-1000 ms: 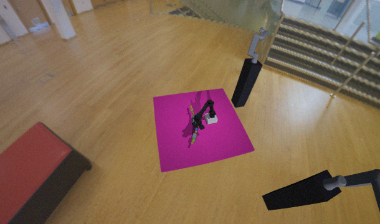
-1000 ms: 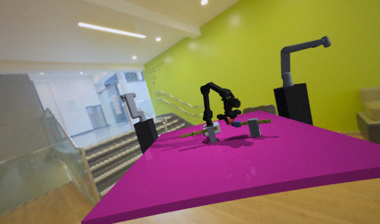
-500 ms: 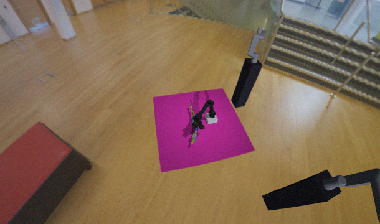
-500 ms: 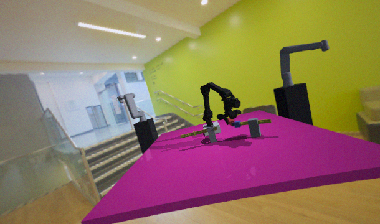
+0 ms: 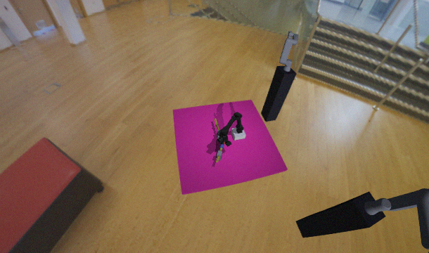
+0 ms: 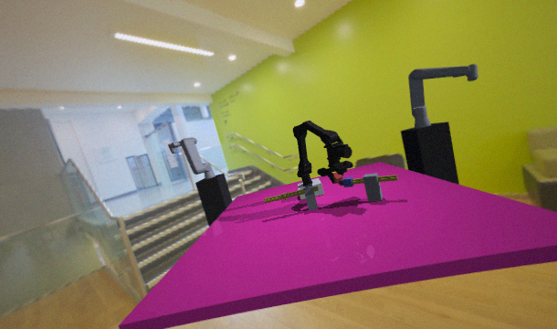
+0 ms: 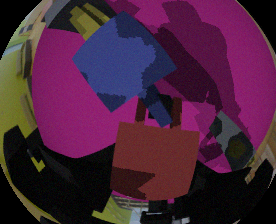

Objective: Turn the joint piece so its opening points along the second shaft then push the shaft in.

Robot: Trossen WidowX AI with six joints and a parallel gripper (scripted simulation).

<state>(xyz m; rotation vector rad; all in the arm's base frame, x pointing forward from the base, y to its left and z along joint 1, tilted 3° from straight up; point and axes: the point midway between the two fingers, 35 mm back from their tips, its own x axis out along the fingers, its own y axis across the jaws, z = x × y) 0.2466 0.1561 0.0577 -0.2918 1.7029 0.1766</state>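
Two grey upright blocks stand apart on the magenta square-cornered table (image 5: 197, 176) (image 6: 352, 247) (image 7: 54, 110), each carrying a thin yellow shaft. At left, the sliding yellow shaft (image 5: 216, 124) (image 6: 283, 196) lies through its grey block (image 6: 311, 201) (image 7: 227, 131), which keeps it raised. Between the blocks, I have the black pincer (image 5: 223, 138) (image 6: 336, 175) (image 7: 150, 144) clamped on the red square joint piece (image 6: 337, 176) (image 7: 154, 155), presumably to steer its opening. Right of that, the blue square hinge piece (image 5: 221, 145) (image 6: 347, 182) (image 7: 114, 60) joins it to the fixed yellow shaft (image 5: 217, 160) (image 6: 388, 178) (image 7: 82, 21) in the right-hand block (image 5: 219, 154) (image 6: 373, 188). The table's near edge lies well away; the left block's edge leaves less turning room, I judge.
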